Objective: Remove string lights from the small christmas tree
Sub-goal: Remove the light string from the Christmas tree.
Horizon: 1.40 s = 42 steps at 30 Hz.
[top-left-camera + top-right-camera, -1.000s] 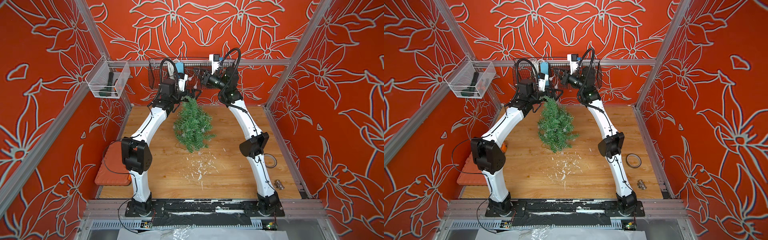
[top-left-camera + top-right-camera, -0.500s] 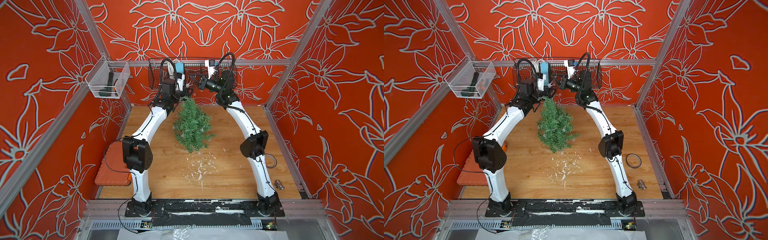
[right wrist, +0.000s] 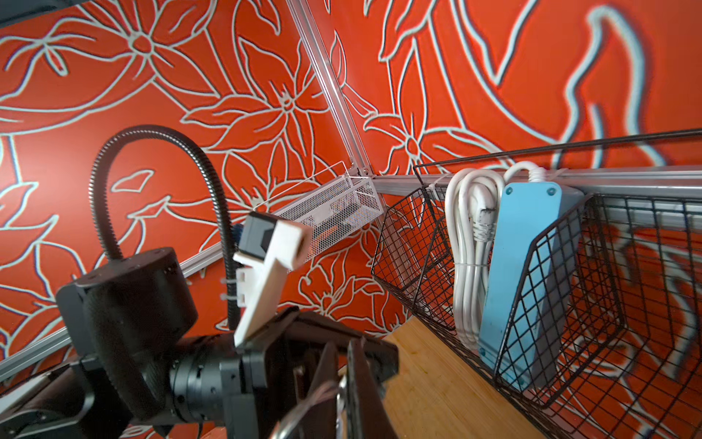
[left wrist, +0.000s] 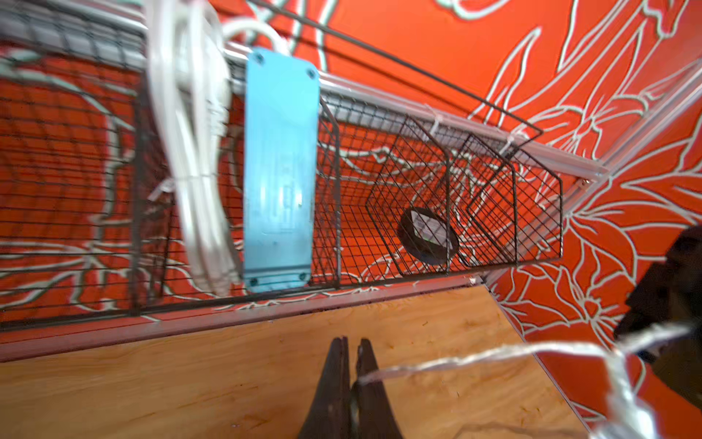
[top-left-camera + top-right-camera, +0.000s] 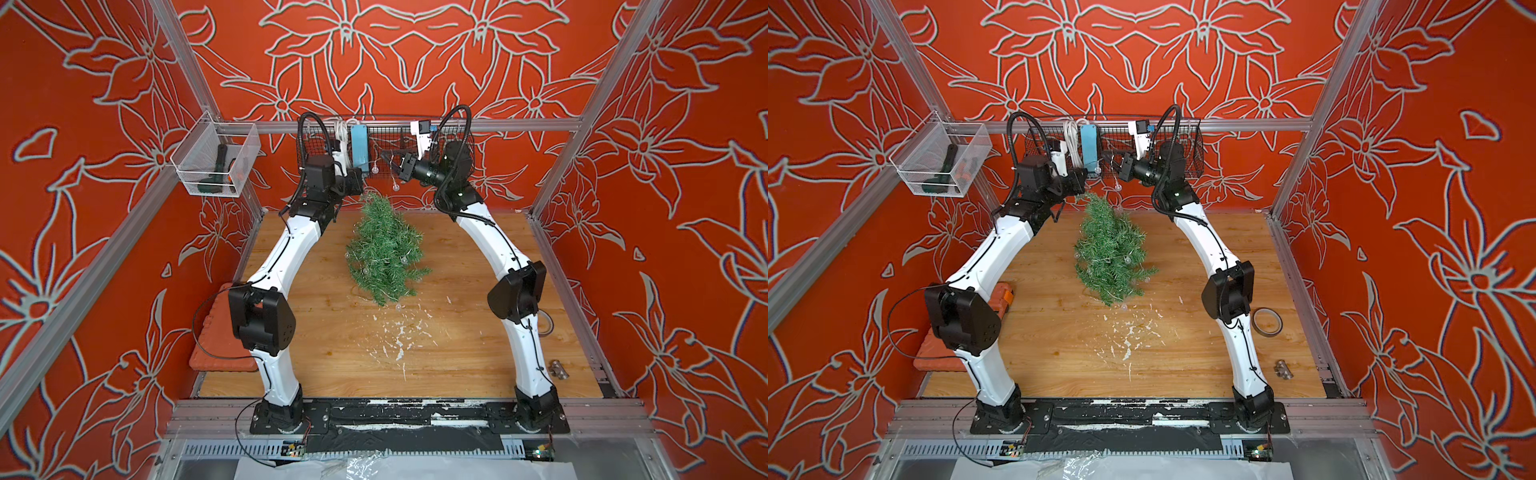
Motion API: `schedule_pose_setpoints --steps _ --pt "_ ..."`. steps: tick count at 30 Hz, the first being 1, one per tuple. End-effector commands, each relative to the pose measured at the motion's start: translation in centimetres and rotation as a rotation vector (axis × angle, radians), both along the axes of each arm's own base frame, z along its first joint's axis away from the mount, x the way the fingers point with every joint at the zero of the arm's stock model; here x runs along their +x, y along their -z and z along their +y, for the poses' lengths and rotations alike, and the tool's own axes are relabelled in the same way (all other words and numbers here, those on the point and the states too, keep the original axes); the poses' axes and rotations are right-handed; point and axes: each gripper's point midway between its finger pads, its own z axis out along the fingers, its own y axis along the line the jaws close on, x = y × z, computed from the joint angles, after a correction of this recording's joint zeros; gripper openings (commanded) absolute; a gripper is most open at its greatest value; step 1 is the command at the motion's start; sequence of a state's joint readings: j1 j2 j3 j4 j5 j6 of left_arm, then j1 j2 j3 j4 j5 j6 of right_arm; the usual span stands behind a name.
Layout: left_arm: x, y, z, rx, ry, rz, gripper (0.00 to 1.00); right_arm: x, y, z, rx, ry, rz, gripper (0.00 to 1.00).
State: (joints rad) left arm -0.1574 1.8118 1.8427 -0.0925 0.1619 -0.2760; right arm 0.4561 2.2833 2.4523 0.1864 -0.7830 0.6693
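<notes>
The small christmas tree (image 5: 384, 249) (image 5: 1111, 253) lies on the wooden floor with its tip toward the back wall. The string lights (image 5: 395, 187) run as a thin pale wire with clear bulbs from the tree up to both grippers, and more bulbs (image 5: 403, 258) sit among the branches. My left gripper (image 5: 360, 187) (image 4: 352, 342) is shut on the wire (image 4: 475, 355) just above the tree's tip. My right gripper (image 5: 385, 157) (image 3: 343, 347) is held higher, by the basket. Its jaws are almost closed, with the wire (image 3: 315, 395) between them.
A black wire basket (image 5: 415, 137) on the back wall holds a blue power strip (image 5: 358, 147) and a thick white coiled cable (image 4: 197, 190). A white mesh bin (image 5: 216, 162) hangs on the left wall. An orange tool case, a tape ring (image 5: 1266, 322), a metal fitting (image 5: 1283, 369) and white flakes (image 5: 399, 340) lie on the floor.
My left gripper has closed on the wire. My right gripper has barely moved, up by the basket. The tree has stayed put.
</notes>
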Motion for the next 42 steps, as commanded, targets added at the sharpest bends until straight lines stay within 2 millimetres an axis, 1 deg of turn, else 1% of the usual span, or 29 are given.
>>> schedule_pose_setpoints --steps 1,2,3,4,5,7,9,11,12,14,16,17,18,23,25,27,29,33,36,37,40,42 --pt "-1.5 -3.6 3.6 -0.034 -0.138 -0.057 0.0 -2.0 -4.0 -1.1 0.042 0.017 -0.069 0.29" --pt "-2.0 -4.0 4.2 -0.042 -0.162 -0.059 0.0 -1.7 -4.0 -1.2 0.04 0.029 -0.06 0.41" --pt "-2.5 -4.5 4.9 -0.044 -0.185 -0.07 0.0 -1.7 -3.9 -1.2 0.036 0.035 -0.053 0.49" --pt "-2.9 -4.9 5.4 -0.046 -0.21 -0.075 0.0 -1.7 -4.0 -1.3 0.033 0.041 -0.051 0.54" --pt "-3.5 -5.5 6.2 -0.049 -0.243 -0.082 0.0 -1.6 -3.9 -1.4 0.025 0.048 -0.04 0.58" --pt "-4.5 -6.3 7.9 -0.063 -0.3 -0.09 0.0 -1.5 -3.7 -1.6 0.01 0.055 -0.029 0.62" --pt "-5.7 -7.0 10.2 -0.089 -0.376 -0.091 0.0 -1.8 -3.9 -1.8 0.0 0.068 -0.024 0.66" --pt "-6.8 -7.4 12.3 -0.106 -0.437 -0.093 0.0 -2.2 -4.5 -2.4 -0.001 0.096 -0.035 0.67" --pt "-7.6 -7.8 13.1 -0.118 -0.453 -0.101 0.0 -2.4 -4.7 -2.8 -0.004 0.109 -0.04 0.67" --pt "-9.1 -9.0 13.6 -0.138 -0.452 -0.124 0.0 -3.0 -5.2 -3.3 -0.009 0.121 -0.047 0.68" --pt "-10.9 -10.6 13.2 -0.148 -0.426 -0.156 0.0 -3.7 -5.9 -4.0 -0.003 0.131 -0.053 0.68" --pt "-11.9 -11.4 13.1 -0.156 -0.415 -0.171 0.0 -3.9 -5.8 -4.3 -0.004 0.14 -0.049 0.68" --pt "-13.0 -12.1 13.0 -0.161 -0.409 -0.185 0.0 -4.4 -6.2 -4.7 0.0 0.146 -0.055 0.68" --pt "-18.0 -14.4 12.6 -0.184 -0.379 -0.243 0.0 -7.0 -6.4 -6.2 0.004 0.171 -0.058 0.68" --pt "-19.6 -15.5 11.9 -0.208 -0.338 -0.268 0.0 -8.3 -6.1 -6.6 0.004 0.166 -0.054 0.68" --pt "-21.2 -16.8 11.0 -0.238 -0.283 -0.285 0.0 -10.2 -6.0 -6.9 -0.006 0.163 -0.063 0.68" --pt "-22.7 -18.1 10.3 -0.26 -0.236 -0.303 0.0 -12.3 -5.4 -6.8 -0.037 0.161 -0.082 0.68" --pt "-26.4 -21.0 9.2 -0.28 -0.161 -0.364 0.0 -17.2 -3.9 -5.5 -0.145 0.129 -0.139 0.69" --pt "-28.3 -22.6 8.0 -0.286 -0.085 -0.376 0.0 -20.6 -2.5 -4.2 -0.19 0.086 -0.167 0.7" --pt "-28.9 -22.9 7.6 -0.29 -0.059 -0.381 0.0 -21.5 -2.1 -3.8 -0.202 0.078 -0.177 0.7" --pt "-30.8 -23.8 6.5 -0.306 0.012 -0.399 0.0 -24.3 -0.2 -2.4 -0.272 0.051 -0.23 0.72" --pt "-32.1 -24.3 5.8 -0.318 0.061 -0.414 0.0 -25.6 1.7 -1.1 -0.324 0.033 -0.26 0.73"
